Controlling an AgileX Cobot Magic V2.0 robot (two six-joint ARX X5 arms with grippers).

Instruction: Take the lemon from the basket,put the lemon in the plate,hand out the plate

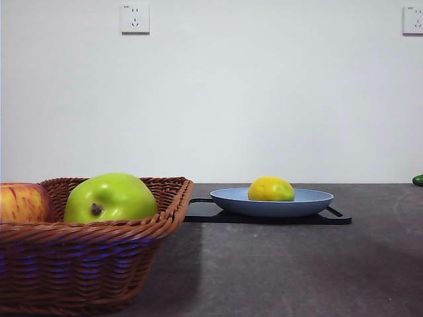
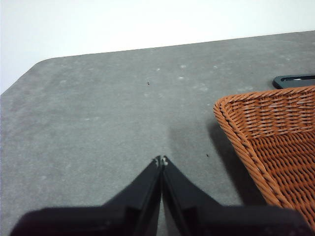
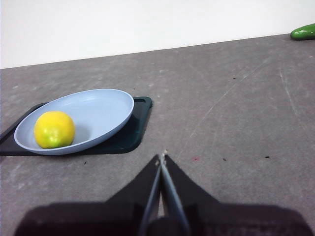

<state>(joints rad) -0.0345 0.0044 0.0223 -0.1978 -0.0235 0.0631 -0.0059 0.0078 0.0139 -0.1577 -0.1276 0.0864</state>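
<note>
The yellow lemon (image 1: 271, 189) (image 3: 54, 129) lies in the light-blue plate (image 1: 310, 202) (image 3: 101, 110), which rests on a flat black tray (image 1: 334, 216) (image 3: 129, 135). The wicker basket (image 1: 79, 254) (image 2: 275, 142) stands at the near left and holds two apples. My right gripper (image 3: 161, 158) is shut with nothing in it, over bare table a short way from the plate. Beside the basket's corner, over the grey table, my left gripper (image 2: 161, 160) is shut and holds nothing. Neither arm shows in the front view.
In the basket sit a large green apple (image 1: 110, 197) and a red-yellow apple (image 1: 25, 202). A green object (image 1: 418, 179) (image 3: 303, 32) lies at the far right of the table by the wall. The grey table (image 1: 277, 264) runs back to a white wall.
</note>
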